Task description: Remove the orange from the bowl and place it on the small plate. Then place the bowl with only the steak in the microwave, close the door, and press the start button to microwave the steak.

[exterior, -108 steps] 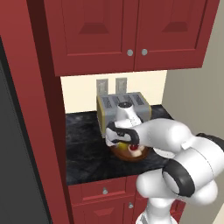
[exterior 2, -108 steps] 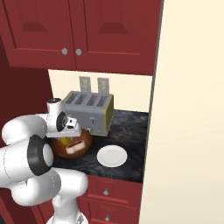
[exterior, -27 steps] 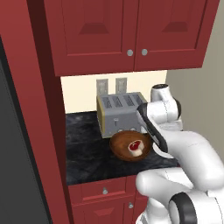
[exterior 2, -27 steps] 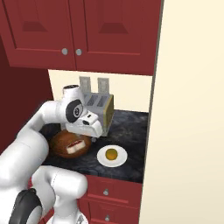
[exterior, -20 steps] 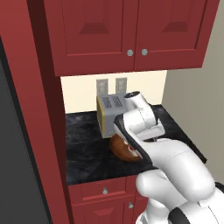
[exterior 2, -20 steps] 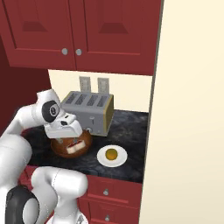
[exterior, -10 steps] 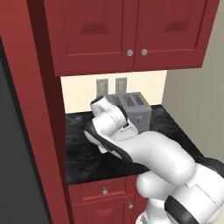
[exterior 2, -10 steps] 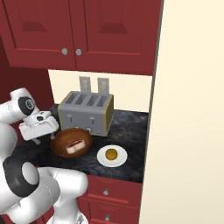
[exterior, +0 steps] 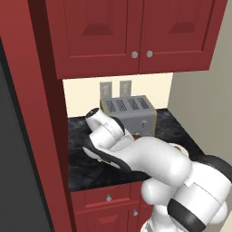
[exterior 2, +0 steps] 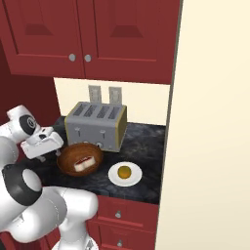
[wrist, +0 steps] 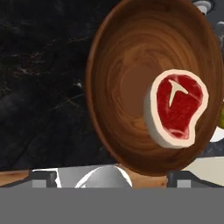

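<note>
The brown bowl (exterior 2: pixel 73 155) sits on the black counter in front of the toaster, and the red steak (exterior 2: pixel 84 164) lies alone in it. To its right the orange (exterior 2: pixel 124 171) rests on the small white plate (exterior 2: pixel 135 179). My gripper (exterior 2: pixel 44 154) hovers at the bowl's left side, open and empty. In the hand view the bowl (wrist: pixel 127 87) is close, with the steak (wrist: pixel 177 107) inside it. The gripper (wrist: pixel 111 177) is spread wide just short of the rim. In the left base view my arm covers the bowl. The microwave and its door are out of view.
A silver four-slot toaster (exterior 2: pixel 95 124) stands right behind the bowl, against the wall. Red upper cabinets (exterior 2: pixel 88 34) hang overhead. A red cabinet column (exterior: pixel 45 136) bounds the counter on the left, and a beige wall (exterior 2: pixel 210 146) bounds it on the right. Bare counter (exterior 2: pixel 146 146) lies behind the plate.
The orange has gone from the bowl to the plate. My arm has since swung left from the plate, across the bowl, to the bowl's left side. The jaws are now open.
</note>
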